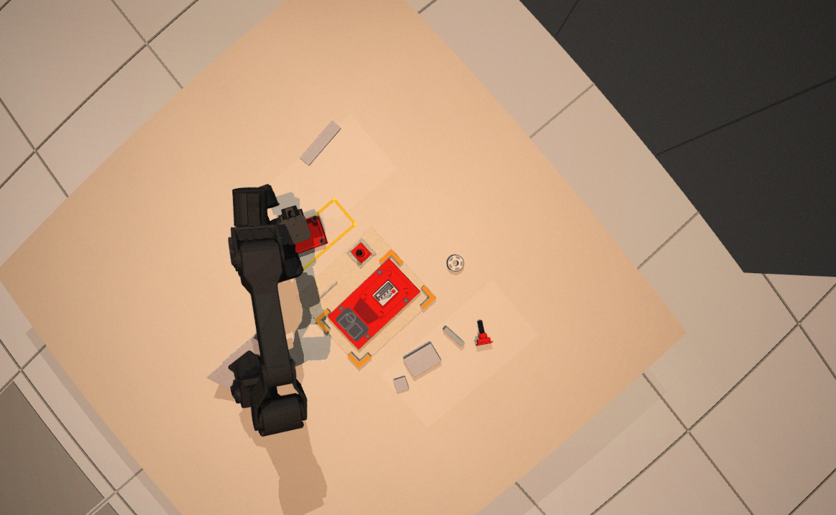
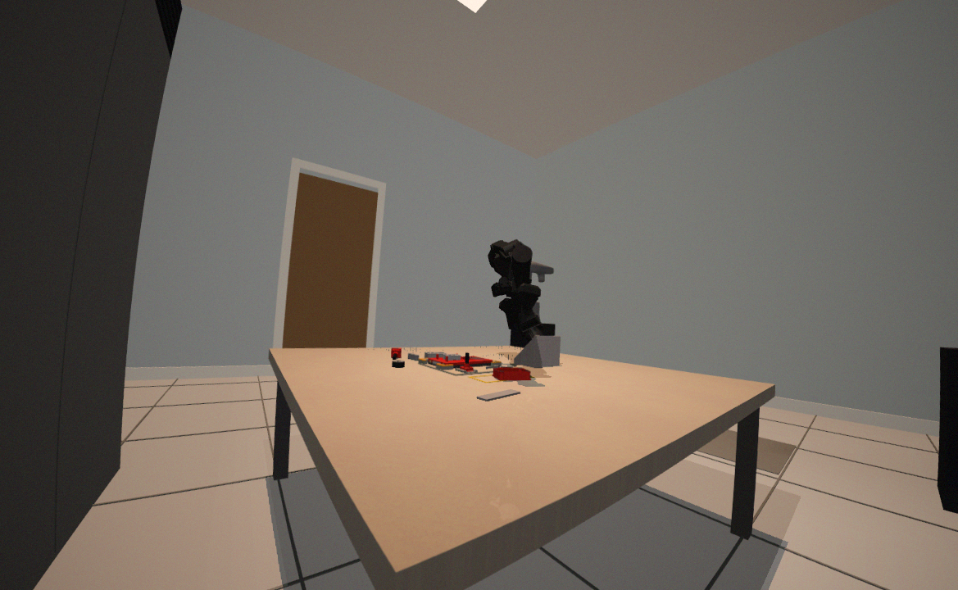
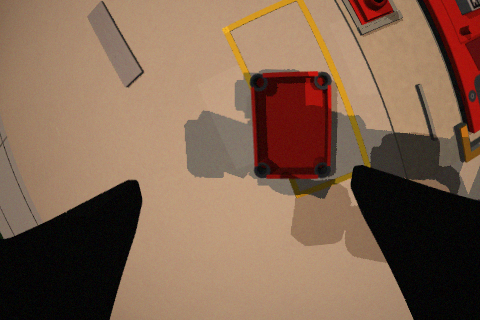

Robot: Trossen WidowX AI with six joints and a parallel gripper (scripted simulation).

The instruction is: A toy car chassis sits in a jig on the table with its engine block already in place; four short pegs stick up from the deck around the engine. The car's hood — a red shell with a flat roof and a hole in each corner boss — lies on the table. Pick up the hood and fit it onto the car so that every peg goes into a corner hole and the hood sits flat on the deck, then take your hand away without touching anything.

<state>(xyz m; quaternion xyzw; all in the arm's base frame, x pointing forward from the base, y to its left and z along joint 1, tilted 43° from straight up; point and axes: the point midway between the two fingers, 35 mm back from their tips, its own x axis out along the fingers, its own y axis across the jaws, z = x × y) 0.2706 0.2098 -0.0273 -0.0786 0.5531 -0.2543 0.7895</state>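
Where the wrist view looks down on the pale wooden surface [image 1: 503, 192] [image 2: 467, 469] [image 3: 200, 270], the hood [image 1: 313, 235] [image 2: 511, 374] [image 3: 295, 125] lies just above and right of the frame's center, its hollow side up and a dark ring at each corner. The hand [image 1: 277, 238] [image 2: 506, 304] [image 3: 248, 186] hangs above it with its fingers spread wide and nothing between them, one at lower left, the other at lower right. Beneath the hood, a yellow outline [image 1: 344, 212] [image 3: 262, 13] runs out toward the top; the red shell sits askew across it.

In the top view, the chassis [image 1: 369, 300] [image 2: 460, 360] rests near the middle between orange corner brackets [image 1: 360, 360], the engine block [image 1: 385, 292] on its deck; the hood is off it, to the upper left, partly covered by the arm [image 1: 270, 320] [image 2: 515, 264]. A flat gray bar [image 1: 320, 142] [image 2: 498, 394] [image 3: 116, 45] lies farther up, and a small wheel [image 1: 452, 261] [image 2: 397, 363] is right of the chassis.
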